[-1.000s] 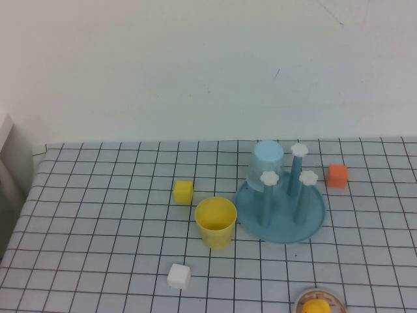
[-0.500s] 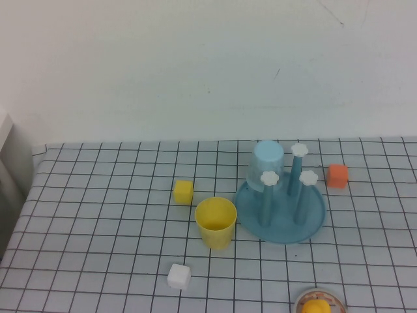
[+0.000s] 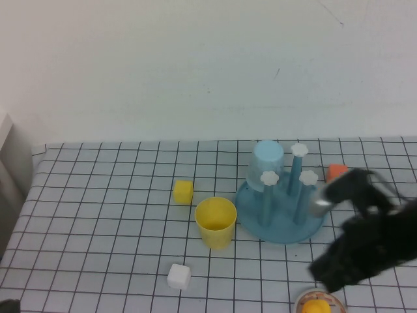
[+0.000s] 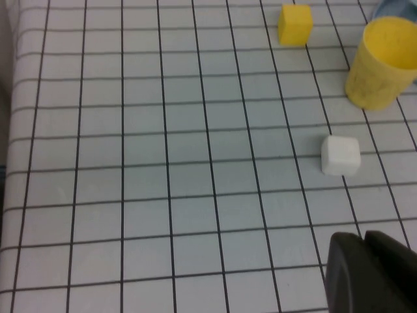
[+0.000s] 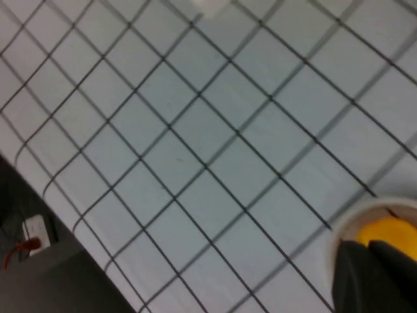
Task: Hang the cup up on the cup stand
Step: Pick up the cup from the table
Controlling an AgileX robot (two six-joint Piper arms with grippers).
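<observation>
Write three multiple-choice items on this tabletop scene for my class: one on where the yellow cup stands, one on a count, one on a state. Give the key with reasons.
1. Where is the yellow cup?
A. Hung on a peg
B. Upright on the table, just left of the cup stand
C. Inside the pale blue cup

2. How many white flower knobs show on the stand's pegs?
A. Three
B. One
C. Five

3. What state is the pale blue cup in?
A. Lying on its side on the table
B. Upright on the table
C. Upside down over a peg

Key: 1 B, its open mouth faces up beside the tray's rim. 2 A, three knobs stand clear in the high view. 3 C, its closed base points upward on the stand.

The right end effector is near the small dish in front of the stand; the left end effector is near the white cube.
</observation>
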